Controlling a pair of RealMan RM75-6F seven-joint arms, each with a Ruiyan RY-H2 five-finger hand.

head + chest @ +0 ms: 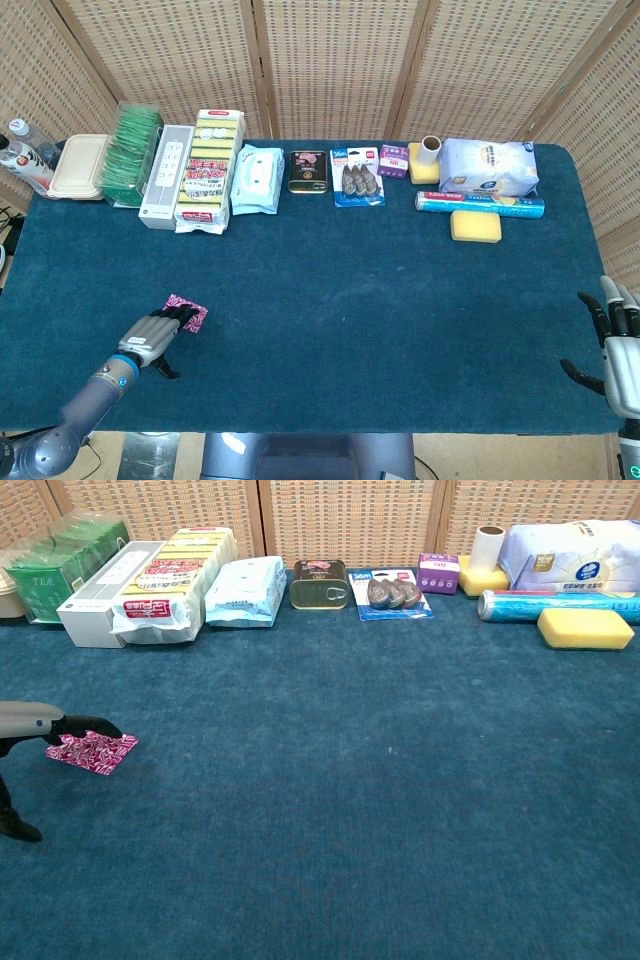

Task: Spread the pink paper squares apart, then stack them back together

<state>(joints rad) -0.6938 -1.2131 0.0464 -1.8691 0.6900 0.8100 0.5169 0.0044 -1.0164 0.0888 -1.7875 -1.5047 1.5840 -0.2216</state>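
Left robot hand [160, 328] rests open-fingered on pink paper squares [95, 751]; right robot hand [622, 345] (head view only) open.

light: bright, even | shadows: faint (softly under hands) | focus: sharp | glare: slight on packaging

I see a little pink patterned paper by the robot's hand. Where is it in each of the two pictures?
Head view: pink paper squares, lower left, under the left hand fingertips.
Chest view: pink paper squares, far left, mid-height.
Shared landmark: the yellow sponge at the far right of the back row.
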